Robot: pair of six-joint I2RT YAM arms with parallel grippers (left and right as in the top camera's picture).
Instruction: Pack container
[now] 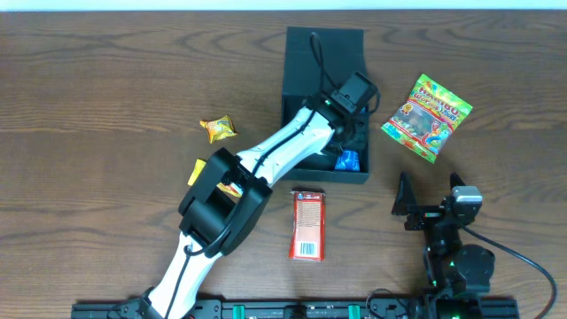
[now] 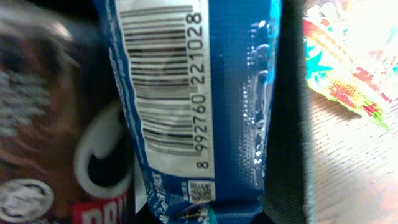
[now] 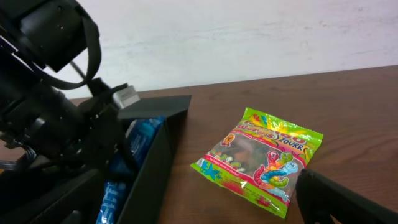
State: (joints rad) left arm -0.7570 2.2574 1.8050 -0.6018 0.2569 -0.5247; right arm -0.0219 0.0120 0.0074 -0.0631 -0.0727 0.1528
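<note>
Item: container (image 1: 323,44), black square box, standing at the far middle of the wooden table (image 1: 106,80), lid flap open at its far side. Contents seen: one blue packet (image 1: 347,160) with a white barcode panel, at the near right corner against the wall; a brown packet (image 2: 50,124) beside it, blurred in the left wrist view. Left gripper (image 1: 348,135): reached down inside the box, right by the blue packet, which fills its wrist camera; fingers hidden, but they clamp the packet. Right gripper (image 1: 431,197): near right of the table, apart from the box, jaws spread wide, nothing between them. Loose on the table: green gummy-worm bag (image 1: 427,115) just right of the box; red packet (image 1: 308,223) in front of it; gold-wrapped sweet (image 1: 218,129) to its left; a yellow piece (image 1: 196,171), partly under the left arm.
</note>
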